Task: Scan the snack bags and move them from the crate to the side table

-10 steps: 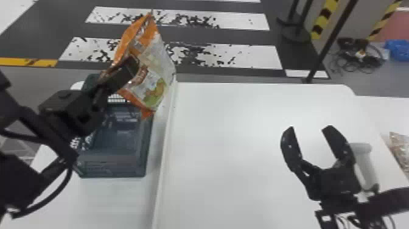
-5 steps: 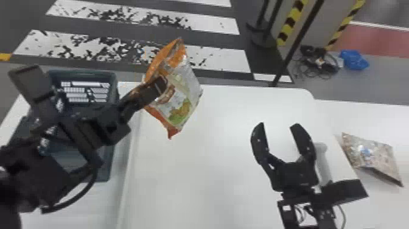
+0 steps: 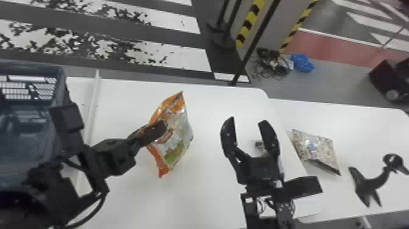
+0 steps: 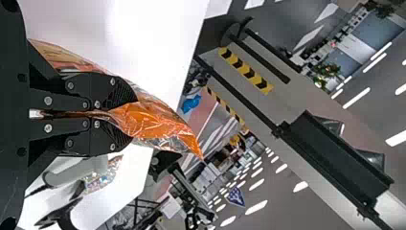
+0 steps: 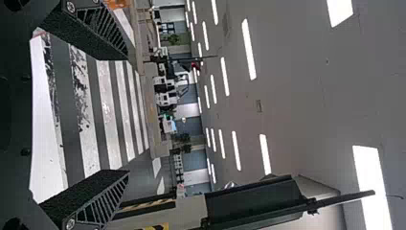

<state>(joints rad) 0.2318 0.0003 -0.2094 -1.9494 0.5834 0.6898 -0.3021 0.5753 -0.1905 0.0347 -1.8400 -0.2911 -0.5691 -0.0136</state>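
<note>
Just to the right of the crate [image 3: 61, 88], over the white table [image 3: 207, 198], the left gripper [image 3: 161, 126] pinches the orange bag [image 3: 178, 140] near its edge, leaving much of its printed face uncovered, probably to ease a scan or a handover. Farther right of the crate, the right gripper [image 3: 247, 121] has its fingers spread with nothing between them, which would suit taking the bag across. Farthest right of the crate, the speckled bag [image 3: 316, 149] lies on the side table [image 3: 359, 128], presumably where the orange one should finish too.
</note>
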